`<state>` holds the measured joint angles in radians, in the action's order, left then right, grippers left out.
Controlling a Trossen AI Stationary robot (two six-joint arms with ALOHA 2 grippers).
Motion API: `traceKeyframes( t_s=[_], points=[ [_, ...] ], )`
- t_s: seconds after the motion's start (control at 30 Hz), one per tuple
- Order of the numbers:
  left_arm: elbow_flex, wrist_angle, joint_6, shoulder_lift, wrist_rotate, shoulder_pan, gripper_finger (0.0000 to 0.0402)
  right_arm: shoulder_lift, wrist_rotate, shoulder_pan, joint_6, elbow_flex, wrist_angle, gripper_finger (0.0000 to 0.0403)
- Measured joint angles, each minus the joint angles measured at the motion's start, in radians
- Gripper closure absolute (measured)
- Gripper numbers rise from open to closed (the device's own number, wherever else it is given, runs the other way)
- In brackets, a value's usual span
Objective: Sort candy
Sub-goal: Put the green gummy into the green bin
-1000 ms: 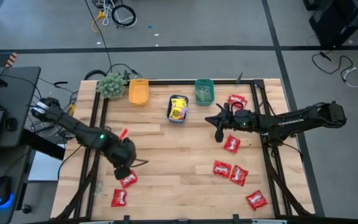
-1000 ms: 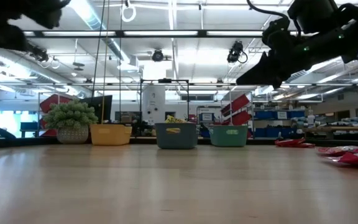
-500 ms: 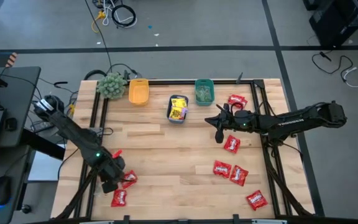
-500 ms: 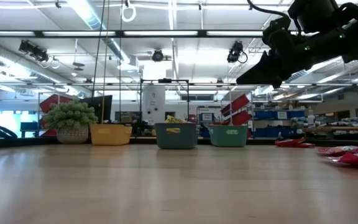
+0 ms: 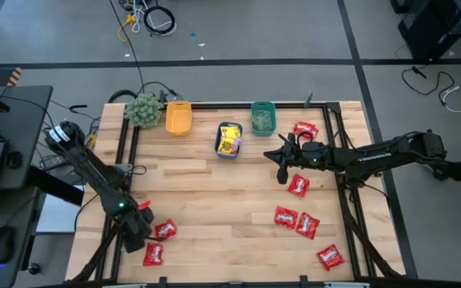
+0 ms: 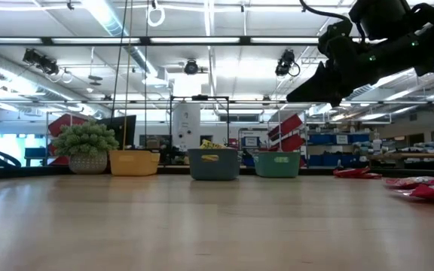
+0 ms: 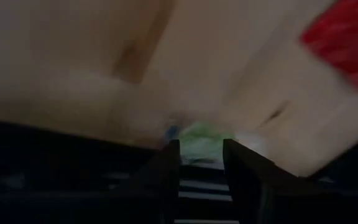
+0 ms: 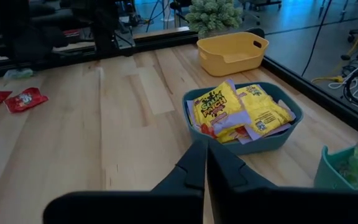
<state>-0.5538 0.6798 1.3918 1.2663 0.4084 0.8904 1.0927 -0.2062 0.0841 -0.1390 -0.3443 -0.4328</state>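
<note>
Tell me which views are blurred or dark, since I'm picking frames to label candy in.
Left wrist view: smeared and dim, only a green blur between the left gripper fingers and a red patch. Right wrist view: sharp, yellow packets readable. High view: evenly lit, red packets clear. Low view: bright ceiling lights behind, right arm silhouetted.

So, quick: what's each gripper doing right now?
Left gripper: fingers apart over a small green candy, not gripping it.
Right gripper: shut, holding nothing.
</note>
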Motion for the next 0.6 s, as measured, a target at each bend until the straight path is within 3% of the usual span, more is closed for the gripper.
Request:
traceKeyframes(
  t_s=[0.27,0.37,0.47,0.6],
  points=[
    [0.103,-0.257,0.038,0.000,0.021,0.020,0.0270,0.000,0.000,0.000,0.000,0.000,0.000,0.0401],
    [0.115,-0.279,0.053,-0.001,0.026,0.021,0.0274,0.000,0.000,0.000,0.000,0.000,0.000,0.0402],
    [0.115,-0.270,0.053,-0.001,0.023,0.022,0.0301,0.000,0.000,0.000,0.000,0.000,0.000,0.0402],
    [0.116,-0.282,0.053,0.002,0.013,0.023,0.0378,0.000,0.000,0.000,0.000,0.000,0.001,0.0402]
  ],
)
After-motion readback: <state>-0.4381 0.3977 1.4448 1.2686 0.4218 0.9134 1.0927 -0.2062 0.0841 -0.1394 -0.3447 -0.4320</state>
